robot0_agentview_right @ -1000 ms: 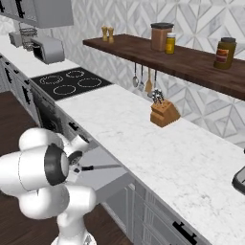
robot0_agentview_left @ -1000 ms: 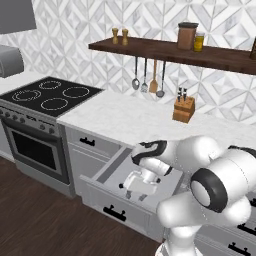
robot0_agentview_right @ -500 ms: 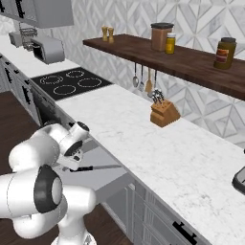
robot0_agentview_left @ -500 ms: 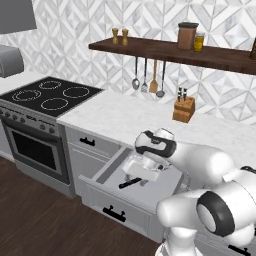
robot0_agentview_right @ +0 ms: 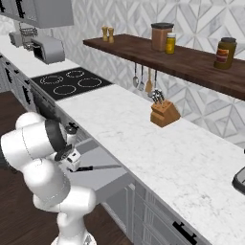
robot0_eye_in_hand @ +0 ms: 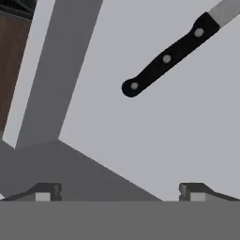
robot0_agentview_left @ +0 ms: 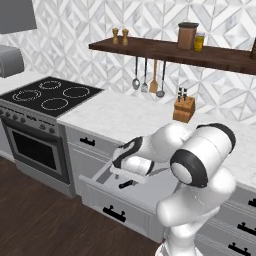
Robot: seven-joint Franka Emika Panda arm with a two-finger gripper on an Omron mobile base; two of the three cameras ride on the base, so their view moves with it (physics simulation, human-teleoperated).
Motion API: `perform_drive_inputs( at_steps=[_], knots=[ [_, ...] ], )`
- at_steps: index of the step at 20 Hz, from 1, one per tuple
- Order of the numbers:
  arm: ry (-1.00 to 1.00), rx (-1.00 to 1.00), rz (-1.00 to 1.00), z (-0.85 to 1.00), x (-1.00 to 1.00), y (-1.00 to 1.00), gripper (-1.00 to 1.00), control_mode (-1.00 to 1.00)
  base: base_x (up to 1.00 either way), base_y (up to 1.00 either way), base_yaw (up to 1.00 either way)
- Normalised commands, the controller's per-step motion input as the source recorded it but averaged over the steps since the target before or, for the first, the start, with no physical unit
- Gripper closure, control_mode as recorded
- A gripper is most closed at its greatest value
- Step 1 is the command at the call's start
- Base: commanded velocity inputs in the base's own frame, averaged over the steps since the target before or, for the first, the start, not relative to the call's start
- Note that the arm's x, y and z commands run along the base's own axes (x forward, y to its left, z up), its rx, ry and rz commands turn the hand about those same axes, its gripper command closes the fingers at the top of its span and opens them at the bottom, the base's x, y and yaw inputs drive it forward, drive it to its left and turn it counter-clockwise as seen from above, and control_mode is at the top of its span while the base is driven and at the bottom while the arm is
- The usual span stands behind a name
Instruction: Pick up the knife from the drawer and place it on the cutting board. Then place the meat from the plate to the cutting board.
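From the left base view my gripper point(robot0_agentview_left: 131, 172) hangs low in the open drawer point(robot0_agentview_left: 150, 192) beside the knife point(robot0_agentview_left: 127, 183); the right base view shows its blade pointing right; in the hand view my fingers point(robot0_eye_in_hand: 47, 191) are spread wide and empty, so I should centre over the handle before closing.

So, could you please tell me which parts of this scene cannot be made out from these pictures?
- Slim black-handled knife with the grey steel blade: the hand view's top edge cuts off most of the blade.
- Same knife, left base view: only the handle end and a strip of blade show; the white arm covers the rest.
- Wide grey open drawer: the arm hides part of its floor in both base views.
- Two-finger gripper: only the fingertips show above the hand view's bottom.
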Motion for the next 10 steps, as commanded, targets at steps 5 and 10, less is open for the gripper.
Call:
perform_drive_inputs(
  at_steps=[5, 10],
  knots=[
    [0.3, 0.0, -0.21, -0.28, 0.38, -0.22, -1.0, -1.0, 0.0, 0.0, 0.0],
    [0.24, 0.0, -0.21, -0.06, 0.32, -0.28, -1.0, -1.0, 0.0, 0.0, 0.0]
  ],
)
